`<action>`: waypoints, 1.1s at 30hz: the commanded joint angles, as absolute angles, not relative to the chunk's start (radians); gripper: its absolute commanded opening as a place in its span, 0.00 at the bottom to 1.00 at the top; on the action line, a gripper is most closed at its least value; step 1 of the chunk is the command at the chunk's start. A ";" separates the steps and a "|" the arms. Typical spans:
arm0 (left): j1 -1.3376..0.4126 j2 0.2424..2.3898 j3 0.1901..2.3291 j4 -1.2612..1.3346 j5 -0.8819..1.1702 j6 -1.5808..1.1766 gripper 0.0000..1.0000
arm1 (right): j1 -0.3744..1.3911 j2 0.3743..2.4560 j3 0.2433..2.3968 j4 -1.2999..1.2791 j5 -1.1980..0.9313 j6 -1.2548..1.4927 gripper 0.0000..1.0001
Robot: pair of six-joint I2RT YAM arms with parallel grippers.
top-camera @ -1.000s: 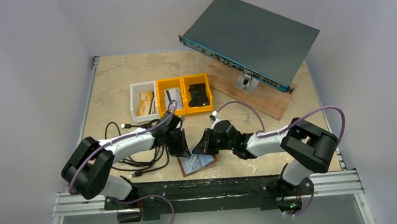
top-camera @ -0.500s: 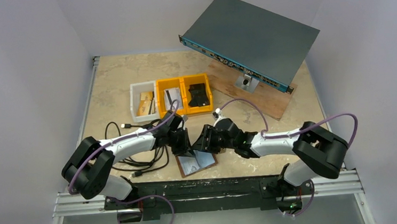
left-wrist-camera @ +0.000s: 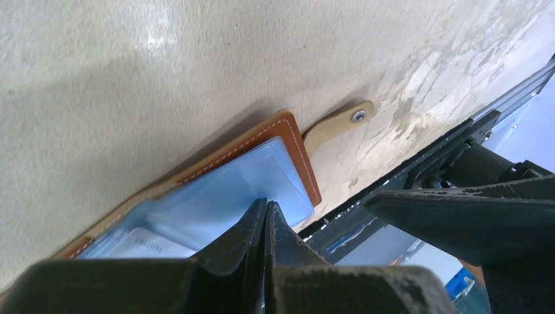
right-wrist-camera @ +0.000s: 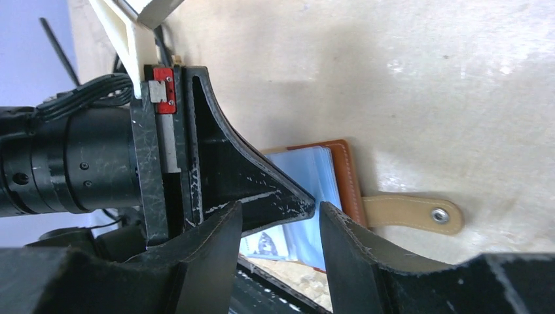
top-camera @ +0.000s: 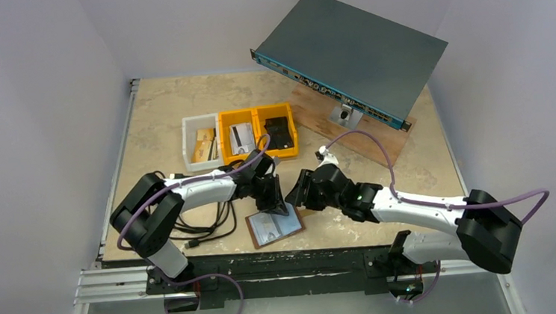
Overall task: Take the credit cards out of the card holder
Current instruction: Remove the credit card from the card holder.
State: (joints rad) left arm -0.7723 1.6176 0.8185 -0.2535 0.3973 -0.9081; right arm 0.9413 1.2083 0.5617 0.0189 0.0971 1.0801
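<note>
The card holder (top-camera: pixel 274 228) lies open near the table's front edge, brown with shiny blue pockets (left-wrist-camera: pixel 229 190) and a tan snap strap (right-wrist-camera: pixel 412 212). A white credit card (left-wrist-camera: pixel 147 243) shows inside a pocket; in the right wrist view a printed card (right-wrist-camera: pixel 268 242) peeks from it. My left gripper (top-camera: pixel 278 203) is shut, its tip (left-wrist-camera: pixel 266 204) over the blue pockets with nothing seen between the jaws. My right gripper (top-camera: pixel 302 197) stands open (right-wrist-camera: pixel 280 216) just right of the left one, above the holder's far edge and holding nothing. More cards lie in the white bin (top-camera: pixel 204 144) and the yellow bin (top-camera: pixel 241 136).
A second yellow bin holds a chunky black object (top-camera: pixel 279 133). Black cables (top-camera: pixel 197 220) sprawl left of the holder. A grey rack unit (top-camera: pixel 349 50) rests on a wooden board (top-camera: pixel 356 137) at the back right.
My right gripper has opened and pulled back to the right. The left gripper has shifted right and farther out, staying shut. The holder now lies flatter.
</note>
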 commanded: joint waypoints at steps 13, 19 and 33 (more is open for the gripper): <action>-0.721 1.480 0.845 -0.384 0.273 -0.846 0.04 | 1.026 1.317 0.702 -0.023 0.103 0.944 0.42; -0.660 1.325 0.749 -0.456 0.228 -0.832 0.09 | 1.047 1.427 0.744 0.042 0.029 0.912 0.42; -0.646 1.247 0.580 -0.397 0.282 -0.876 0.06 | 1.055 1.592 0.755 0.095 -0.046 0.940 0.45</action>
